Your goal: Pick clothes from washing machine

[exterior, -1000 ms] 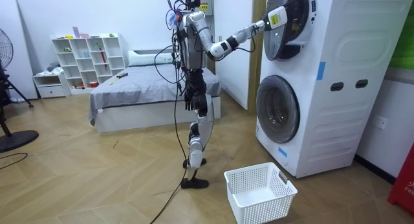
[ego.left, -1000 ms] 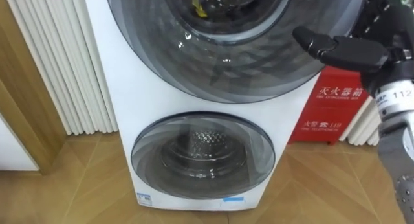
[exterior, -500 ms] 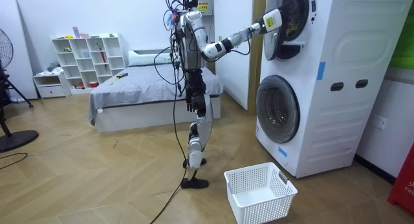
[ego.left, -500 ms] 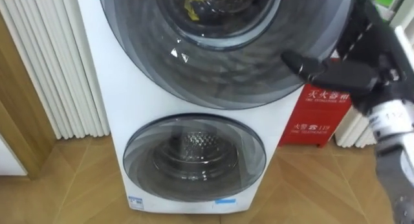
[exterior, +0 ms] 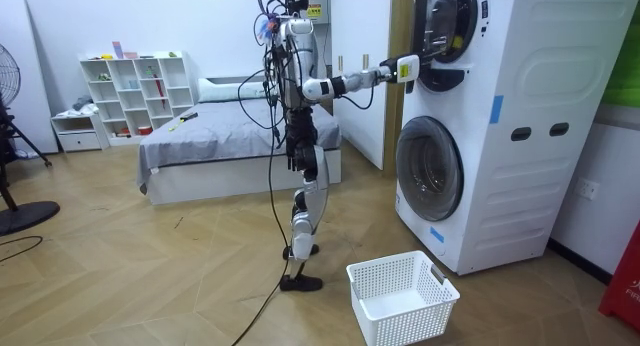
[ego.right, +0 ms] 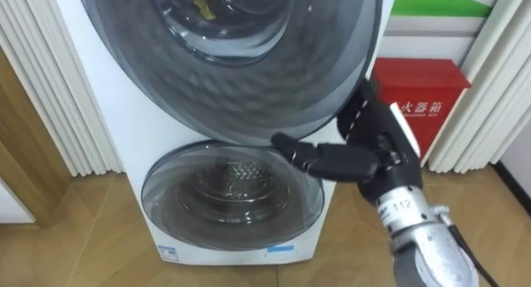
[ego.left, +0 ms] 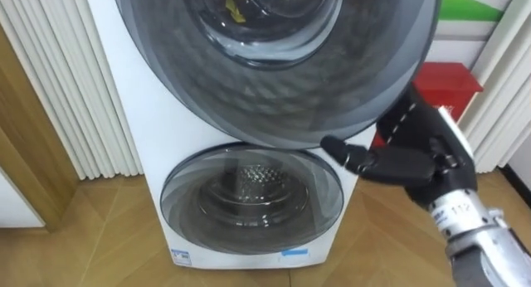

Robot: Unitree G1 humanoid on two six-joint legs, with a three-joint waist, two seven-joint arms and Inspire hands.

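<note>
The stacked washing machine stands right in front of me. Its upper round door hangs ajar, and a yellow piece of clothing shows through the glass in the drum. My right hand is open just below the door's lower right rim, with the thumb pointing left and the fingers reaching up behind the rim. I cannot tell whether they touch the rim. In the room view I stand upright facing the machine, with the right hand stretched toward the upper door.
The lower door is closed. A red cabinet stands to the machine's right and white slats to its left. A white laundry basket sits on the floor before the machine. A bed is behind me.
My right hand has dropped from the right side of the upper door's rim to below its lower right edge, and the arm has lowered. The upper door fills more of the eye view.
</note>
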